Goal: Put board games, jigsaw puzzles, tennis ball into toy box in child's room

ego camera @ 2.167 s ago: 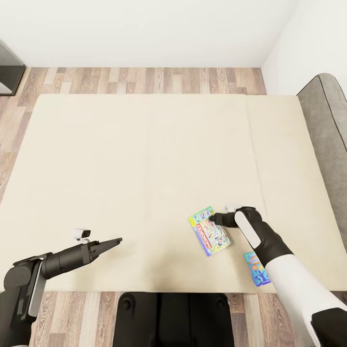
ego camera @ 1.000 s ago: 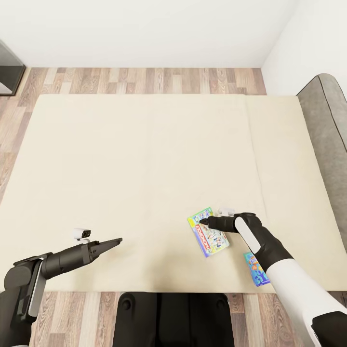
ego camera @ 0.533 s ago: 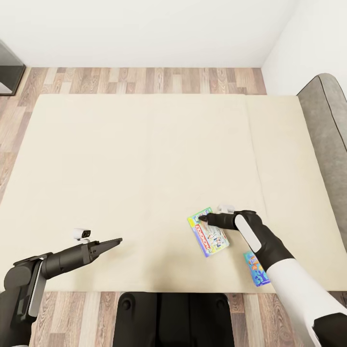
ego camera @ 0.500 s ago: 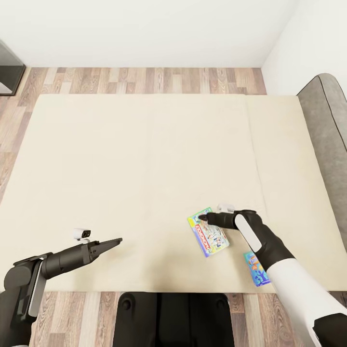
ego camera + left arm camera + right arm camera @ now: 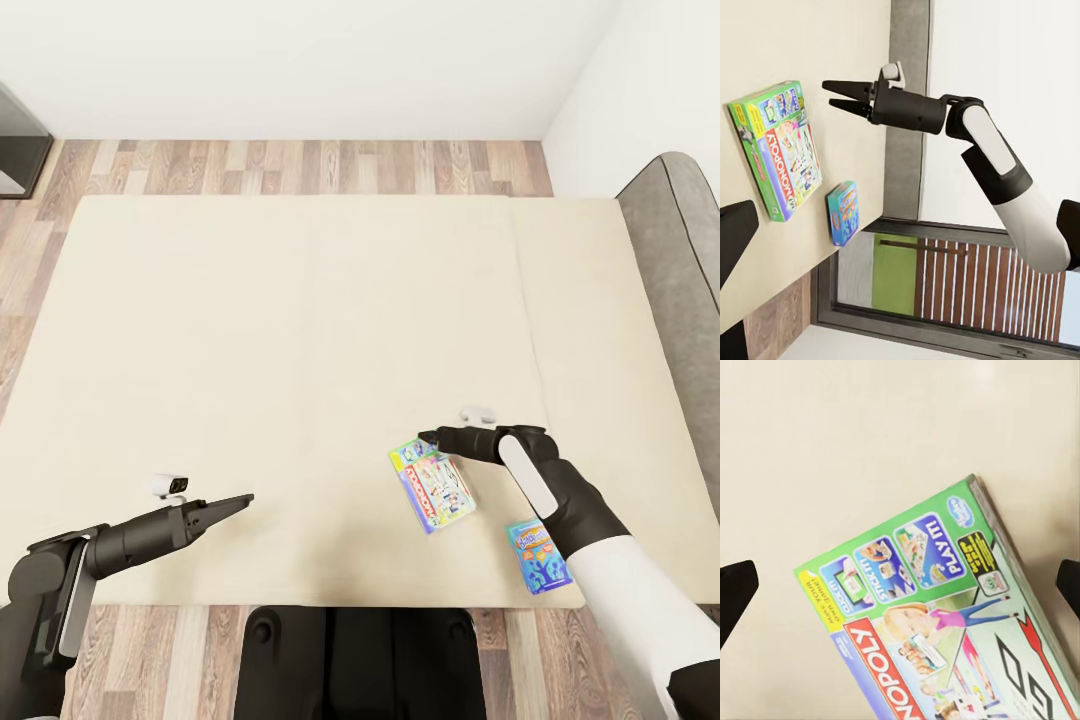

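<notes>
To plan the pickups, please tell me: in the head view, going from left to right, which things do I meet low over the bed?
Left end effector → green-edged board game → small blue board game.

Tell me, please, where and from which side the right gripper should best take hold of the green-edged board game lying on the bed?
Probably by a thin edge. The green-edged board game lies flat on the bed, so only its rim offers a pinch. The open right gripper hangs over its far corner; coming down there, jaws straddling the edge, seems best.
</notes>
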Robot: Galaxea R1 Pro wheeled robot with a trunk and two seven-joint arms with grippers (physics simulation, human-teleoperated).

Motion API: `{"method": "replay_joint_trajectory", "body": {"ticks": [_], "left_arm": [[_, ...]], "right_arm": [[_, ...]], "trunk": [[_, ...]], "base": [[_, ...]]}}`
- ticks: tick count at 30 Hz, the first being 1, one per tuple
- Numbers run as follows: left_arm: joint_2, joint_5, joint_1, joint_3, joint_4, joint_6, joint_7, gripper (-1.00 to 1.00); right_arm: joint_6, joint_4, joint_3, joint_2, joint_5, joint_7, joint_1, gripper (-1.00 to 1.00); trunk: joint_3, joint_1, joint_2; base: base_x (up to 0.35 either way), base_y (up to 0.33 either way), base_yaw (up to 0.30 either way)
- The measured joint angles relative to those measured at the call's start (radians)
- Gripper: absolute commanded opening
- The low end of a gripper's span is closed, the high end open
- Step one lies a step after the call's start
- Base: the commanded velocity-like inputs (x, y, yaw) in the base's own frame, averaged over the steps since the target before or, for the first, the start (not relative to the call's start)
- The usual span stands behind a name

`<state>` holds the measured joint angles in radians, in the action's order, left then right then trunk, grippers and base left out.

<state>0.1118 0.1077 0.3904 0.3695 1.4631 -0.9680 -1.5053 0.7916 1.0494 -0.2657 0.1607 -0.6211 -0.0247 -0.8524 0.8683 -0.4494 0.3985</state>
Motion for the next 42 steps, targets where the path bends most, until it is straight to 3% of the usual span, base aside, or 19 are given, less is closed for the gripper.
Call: {"method": "replay_joint_trajectory", "body": {"ticks": [19,32,42], "left_arm": [[-0.001,0.0,0.0,0.0,0.0,0.0,0.0,1.0],[0.0,0.0,0.0,0.0,0.0,0.0,0.0,1.0],[0.0,0.0,0.0,0.0,0.0,0.0,0.0,1.0]], "right_arm": [[-0.004,-0.009,0.001,0.015,-0.002,0.005,0.0,1.0],[-0.045,-0.103,0.003,0.015,0.0,0.004,-0.001,1.0],[-0.07,-0.123,-0.002,0.013,0.001,0.002,-0.001,1.0]], "trunk": [[0.0,0.0,0.0],[0.0,0.0,0.0],[0.0,0.0,0.0]], "base": [[0.0,0.0,0.0],[0.0,0.0,0.0],[0.0,0.0,0.0]]}}
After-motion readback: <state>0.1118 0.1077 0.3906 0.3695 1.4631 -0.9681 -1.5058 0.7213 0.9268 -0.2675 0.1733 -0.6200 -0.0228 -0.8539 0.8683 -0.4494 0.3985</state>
